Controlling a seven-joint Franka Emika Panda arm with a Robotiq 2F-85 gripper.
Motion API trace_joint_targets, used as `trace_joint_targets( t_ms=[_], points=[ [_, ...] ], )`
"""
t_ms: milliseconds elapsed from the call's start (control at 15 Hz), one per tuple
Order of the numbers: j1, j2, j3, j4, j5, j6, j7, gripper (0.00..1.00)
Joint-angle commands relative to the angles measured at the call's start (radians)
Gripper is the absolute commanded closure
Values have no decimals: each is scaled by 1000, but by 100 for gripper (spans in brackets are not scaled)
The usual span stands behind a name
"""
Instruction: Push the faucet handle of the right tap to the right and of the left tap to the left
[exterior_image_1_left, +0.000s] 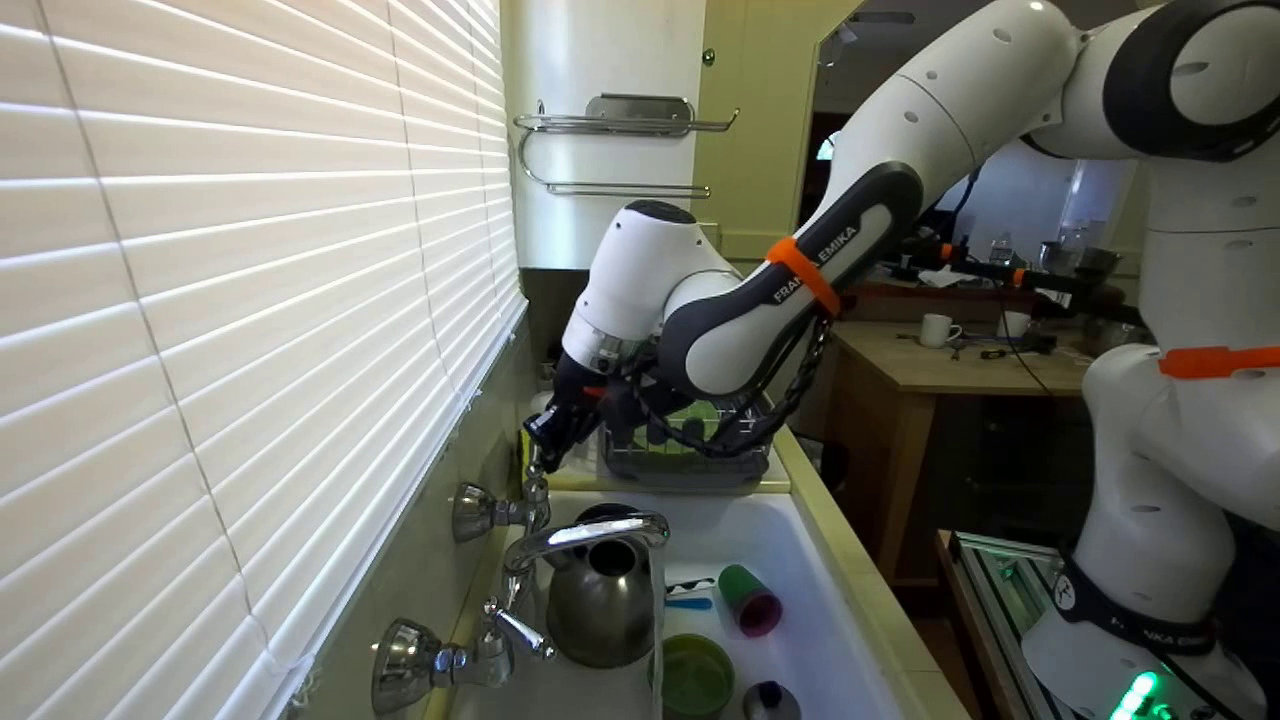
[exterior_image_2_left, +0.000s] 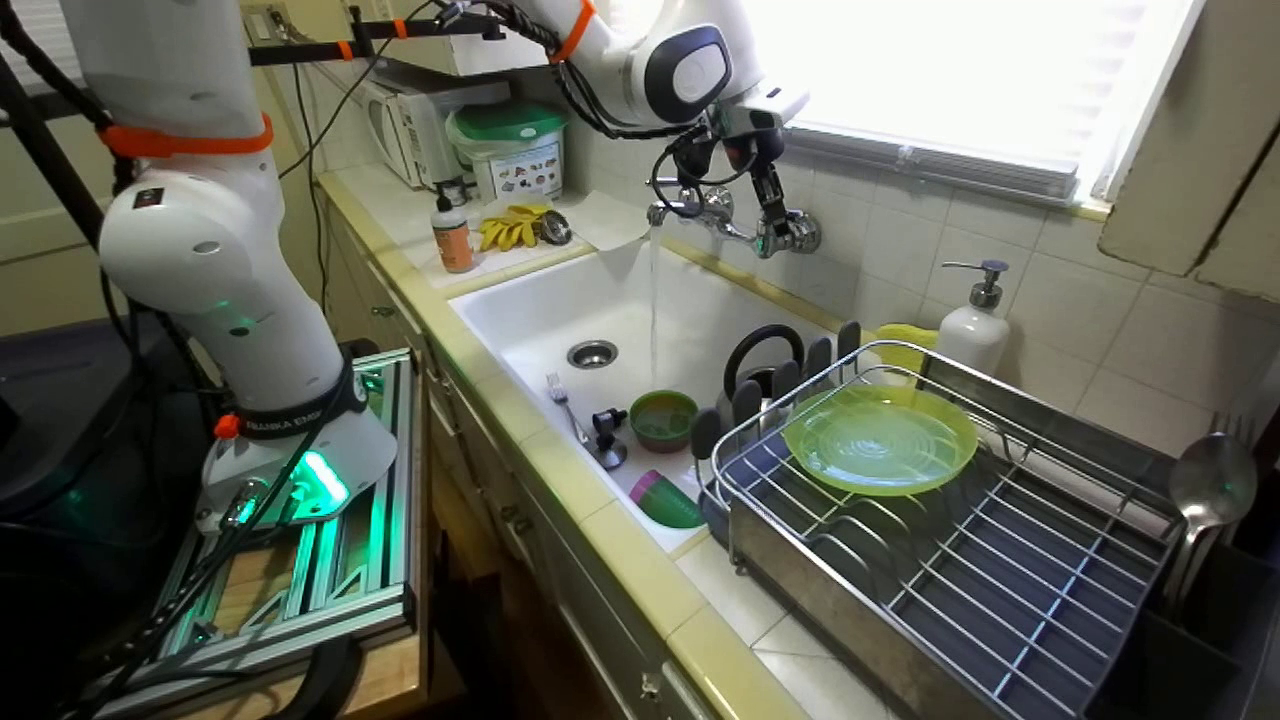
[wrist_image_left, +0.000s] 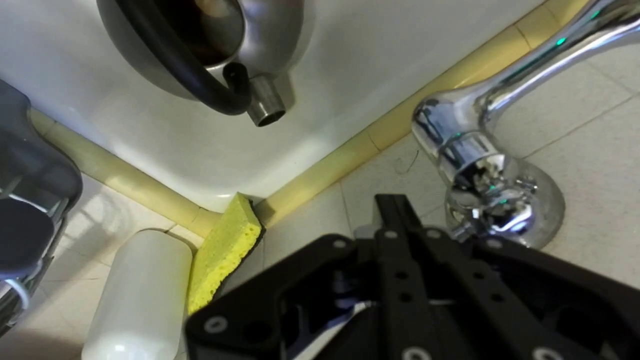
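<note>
Handle (exterior_image_1_left: 522, 632) of left tap (exterior_image_1_left: 490, 655): short chrome lever, juts out from tap toward the sink (exterior_image_2_left: 545, 310), well apart from the gripper (wrist_image_left: 392, 200). Right tap (exterior_image_1_left: 537, 497): its lever (wrist_image_left: 463, 231) mostly hidden by the gripper, only a bit of chrome shows. Gripper is right at this tap, angled down, black fingers (wrist_image_left: 385, 212) together, tips side by side. Touching the right lever or just beside it: can't tell.

Both taps mounted on tiled wall (exterior_image_2_left: 870, 260). Chrome spout (exterior_image_1_left: 600, 535) sits between them, arched out over sink. Thin water stream (exterior_image_2_left: 653, 300) falls from its end; into the green bowl (exterior_image_2_left: 663, 418) or just beside it, can't tell.

Also in sink: steel kettle (exterior_image_1_left: 600, 620) with black handle, upright, near the right tap; green and magenta cup (exterior_image_1_left: 748, 600) on its side; fork (exterior_image_2_left: 564, 402); drain (exterior_image_2_left: 592, 354) at the far end in an exterior view.

Right end of counter: yellow sponge (wrist_image_left: 225, 255) just beside white pump bottle (exterior_image_2_left: 972, 335); dish rack (exterior_image_2_left: 815, 600) holding a green plate (exterior_image_2_left: 880, 440). Left end: yellow gloves (exterior_image_2_left: 512, 230), orange-label bottle (exterior_image_2_left: 453, 243), bucket (exterior_image_2_left: 520, 170) with green lid, microwave (exterior_image_2_left: 400, 130). White blinds (exterior_image_1_left: 250, 250) over the window.
</note>
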Motion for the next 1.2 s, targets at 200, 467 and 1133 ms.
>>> trace_joint_targets(
  t_ms=[200, 467, 1133],
  points=[
    [37, 21, -30, 42, 3, -43, -47, 100],
    [27, -51, 17, 40, 72, -300, -180, 100],
    [57, -236, 160, 30, 322, -433, -589, 100]
  ],
)
